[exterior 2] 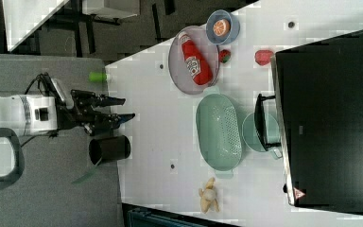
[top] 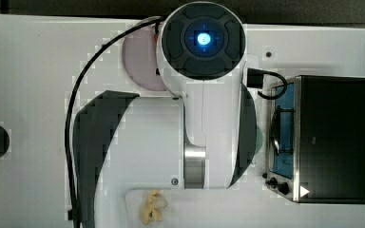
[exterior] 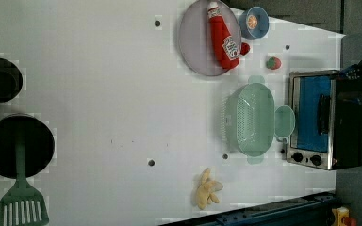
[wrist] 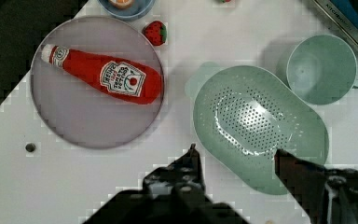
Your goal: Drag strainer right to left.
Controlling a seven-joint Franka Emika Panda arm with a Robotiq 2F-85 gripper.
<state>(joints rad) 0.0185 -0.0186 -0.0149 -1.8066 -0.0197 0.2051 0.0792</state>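
A pale mint-green oval plastic strainer (wrist: 259,126) with a dotted, perforated bottom sits on a white table (exterior: 99,94), just beside a smaller round mint-green cup (wrist: 321,67) and near a large round grey-lilac plate (wrist: 74,126) that holds a red soft ketchup bottle (wrist: 105,77). The black robot gripper (wrist: 235,156) hangs above the strainer's near edge with its two fingers spread fairly wide and nothing between them; in the right view the gripper (exterior 2: 118,109) is well apart from the strainer (exterior 2: 219,131) and not yet down at the table. The step in hand looks like the approach before any contact. To do it well, the gripper would likely need to come down so one finger sits inside the strainer's rim and the other outside, close on the thin wall, then pull slowly and keep the strainer flat on the table, steering away from the plate and a yellow soft toy (exterior: 207,188) lying beyond the strainer. The cup beside a silver toaster oven (exterior: 323,117) should stay untouched. The ketchup bottle carries a white label that reads Heinz, but the rest of its writing is too small to read
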